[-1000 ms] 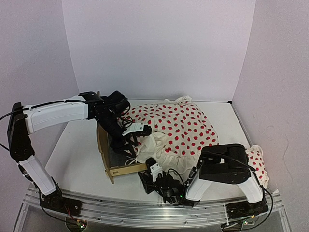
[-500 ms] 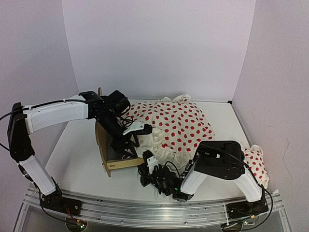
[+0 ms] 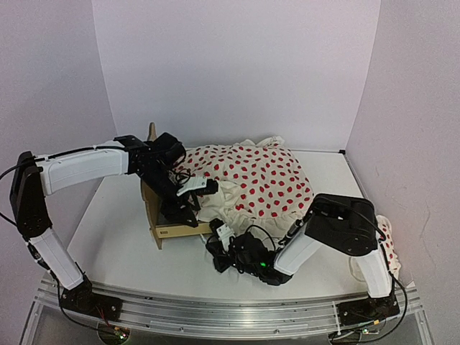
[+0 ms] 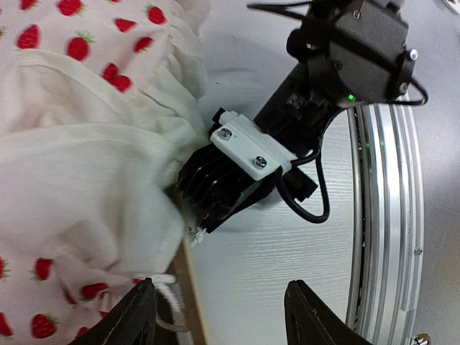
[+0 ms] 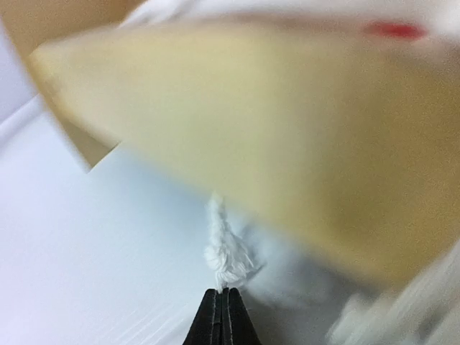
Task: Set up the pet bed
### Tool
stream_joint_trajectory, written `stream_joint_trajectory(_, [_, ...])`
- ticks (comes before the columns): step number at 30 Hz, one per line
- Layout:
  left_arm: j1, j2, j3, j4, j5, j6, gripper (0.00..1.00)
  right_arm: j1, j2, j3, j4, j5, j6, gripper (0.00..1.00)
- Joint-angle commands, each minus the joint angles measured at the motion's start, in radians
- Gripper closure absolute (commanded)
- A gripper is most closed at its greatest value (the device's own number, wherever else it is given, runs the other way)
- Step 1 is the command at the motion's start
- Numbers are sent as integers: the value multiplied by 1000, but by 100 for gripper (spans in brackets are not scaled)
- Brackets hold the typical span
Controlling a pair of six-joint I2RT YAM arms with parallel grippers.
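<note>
The pet bed (image 3: 155, 215) is a light plywood frame at centre left, mostly buried under the white red-dotted duvet (image 3: 259, 180). My left gripper (image 3: 184, 210) hangs open over the bed's near end; in its wrist view the fingers (image 4: 136, 316) straddle a plywood edge (image 4: 191, 287) and a white cord (image 4: 167, 287). My right gripper (image 3: 218, 243) lies low at the bed's near corner and looks black with a white plate (image 4: 248, 147) from the left wrist. Its jaws (image 5: 225, 305) are shut on a frayed white cord end (image 5: 226, 251) beside the blurred board (image 5: 287, 144).
The small red-dotted pillow (image 3: 386, 237) lies at the right behind my right arm. The duvet spreads from the bed to the back wall. The metal base rail (image 3: 215, 316) runs along the near edge. White walls close the back and both sides.
My right gripper slid left to the bed's near corner and shut on the cord end. The bed frame and duvet shifted back and left with my left arm.
</note>
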Motion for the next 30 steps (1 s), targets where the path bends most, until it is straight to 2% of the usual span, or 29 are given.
stream_joint_trajectory(1, [-43, -37, -84, 27, -33, 51, 38, 102, -127, -60, -143, -100, -51, 100])
stream_joint_trajectory(5, [-41, -29, -84, 71, -64, 40, 40, 169, -213, -72, -270, -128, -119, 100])
stream_joint_trajectory(10, [-29, -13, -13, 77, -52, -5, 39, 203, -330, -69, -408, -241, -163, 100])
stream_joint_trajectory(14, [-20, 9, 34, 134, -80, -78, 30, 210, -381, -35, -503, -374, -175, 100])
stream_joint_trajectory(16, [-20, 23, 53, 173, -98, -117, 22, 211, -387, -4, -540, -411, -187, 100])
stream_joint_trajectory(20, [-20, 63, 98, 232, -141, -168, 19, 210, -386, 8, -542, -414, -210, 100])
stream_joint_trajectory(25, [-20, 113, 126, 275, -195, -192, 19, 210, -388, 9, -541, -399, -209, 100])
stream_joint_trajectory(30, [-20, 123, 93, 315, -293, -164, 26, 210, -401, 4, -539, -387, -217, 100])
